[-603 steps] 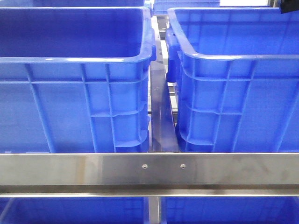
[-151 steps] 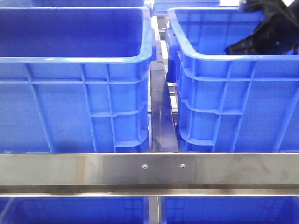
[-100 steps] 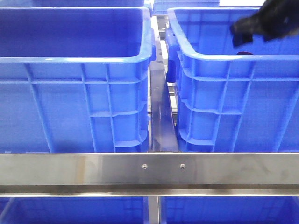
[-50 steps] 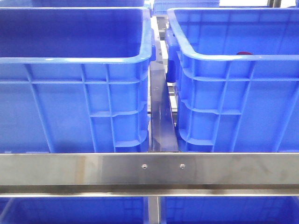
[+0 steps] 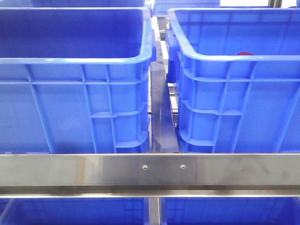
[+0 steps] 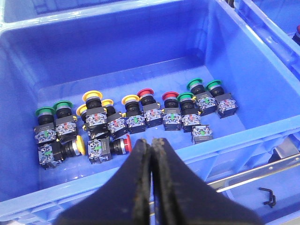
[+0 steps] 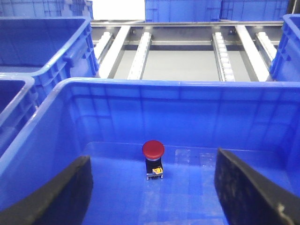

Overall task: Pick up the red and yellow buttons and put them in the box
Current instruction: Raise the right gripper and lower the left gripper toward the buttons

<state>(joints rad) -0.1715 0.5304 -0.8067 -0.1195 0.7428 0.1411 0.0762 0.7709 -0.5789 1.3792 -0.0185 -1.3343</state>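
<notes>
A dark red button point(image 7: 153, 150) stands upright on the floor of the right blue box point(image 7: 164, 83); its cap peeks over the rim in the front view point(image 5: 244, 54). My right gripper point(image 7: 153, 157) is open and empty, above the box, with the button between and beyond its fingers. My left gripper point(image 6: 152, 141) is shut and empty above the near rim of the left crate point(image 6: 47, 194). That crate holds several buttons, among them red ones point(image 6: 146, 92) and yellow ones point(image 6: 92, 96). No gripper shows in the front view.
Green buttons point(image 6: 45, 111) lie among the others in the left crate point(image 5: 75, 60). A steel rail point(image 5: 150, 169) crosses in front of both crates. Roller conveyor tracks point(image 7: 225, 51) and more blue crates point(image 7: 42, 42) lie behind the right box point(image 5: 234, 57).
The right arm, above the right box earlier, has left the front view. The red button's cap has shown over the rim since then.
</notes>
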